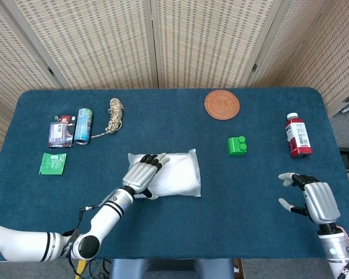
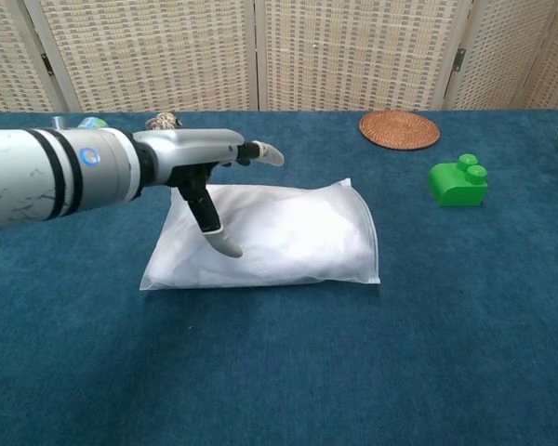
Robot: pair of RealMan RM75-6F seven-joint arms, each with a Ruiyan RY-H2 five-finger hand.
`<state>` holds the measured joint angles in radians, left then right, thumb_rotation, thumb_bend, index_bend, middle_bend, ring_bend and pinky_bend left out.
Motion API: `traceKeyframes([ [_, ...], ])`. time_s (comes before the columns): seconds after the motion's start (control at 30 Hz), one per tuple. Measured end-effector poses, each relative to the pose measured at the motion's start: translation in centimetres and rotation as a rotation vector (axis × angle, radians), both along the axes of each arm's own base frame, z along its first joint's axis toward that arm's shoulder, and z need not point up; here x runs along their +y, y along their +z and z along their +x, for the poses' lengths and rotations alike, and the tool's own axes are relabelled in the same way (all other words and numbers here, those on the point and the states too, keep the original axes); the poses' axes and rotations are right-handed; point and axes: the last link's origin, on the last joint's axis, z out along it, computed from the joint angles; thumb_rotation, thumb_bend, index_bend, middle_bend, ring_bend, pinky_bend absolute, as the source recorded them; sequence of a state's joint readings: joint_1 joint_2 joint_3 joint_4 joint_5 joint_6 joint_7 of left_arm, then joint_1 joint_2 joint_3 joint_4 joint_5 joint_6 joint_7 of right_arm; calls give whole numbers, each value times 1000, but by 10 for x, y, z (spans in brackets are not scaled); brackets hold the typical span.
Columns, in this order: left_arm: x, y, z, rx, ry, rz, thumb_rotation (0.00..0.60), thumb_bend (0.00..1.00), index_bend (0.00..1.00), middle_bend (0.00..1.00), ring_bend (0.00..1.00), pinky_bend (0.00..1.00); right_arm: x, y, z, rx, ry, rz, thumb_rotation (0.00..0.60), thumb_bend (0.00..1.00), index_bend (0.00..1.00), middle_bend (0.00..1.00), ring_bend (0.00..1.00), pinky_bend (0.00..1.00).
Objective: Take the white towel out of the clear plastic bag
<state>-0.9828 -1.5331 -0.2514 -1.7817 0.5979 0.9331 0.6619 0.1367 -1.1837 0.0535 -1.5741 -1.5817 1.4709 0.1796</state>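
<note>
You had a blue-covered table (image 1: 163, 226) carrying the clear plastic bag (image 1: 174, 174) mid-table, a woven coaster (image 1: 222, 104) and green block (image 1: 237, 146) behind it, a red bottle (image 1: 296, 135) far right, and a rope coil (image 1: 115, 114), can (image 1: 83, 125), dark packet (image 1: 60, 134) and green packet (image 1: 53, 163) at left.
</note>
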Motion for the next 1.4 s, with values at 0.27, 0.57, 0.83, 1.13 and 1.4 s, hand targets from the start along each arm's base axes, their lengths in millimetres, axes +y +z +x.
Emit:
traceKeyframes([
  [0.27,9,-16,6,57,29,-26,600,0,0,0,0,20,-1,-6,2,-1,5,24,600,111,385,490,466,512],
  [0.57,19,-28,4,139,61,23,600,0,0,0,0,20,0,-10,0,-5,0,39,600,112,391,490,467,512],
  [0.83,19,-36,5,210,71,4,600,0,0,0,42,123,-1,-13,0,-10,-2,46,600,112,392,490,467,512],
  [1.13,16,-43,11,250,56,-25,600,0,288,307,340,523,-4,-16,4,-13,10,59,600,111,402,490,467,512],
  [1.4,14,-43,15,242,11,-16,600,0,461,508,505,661,-7,-19,10,-18,21,67,600,111,413,490,467,512],
])
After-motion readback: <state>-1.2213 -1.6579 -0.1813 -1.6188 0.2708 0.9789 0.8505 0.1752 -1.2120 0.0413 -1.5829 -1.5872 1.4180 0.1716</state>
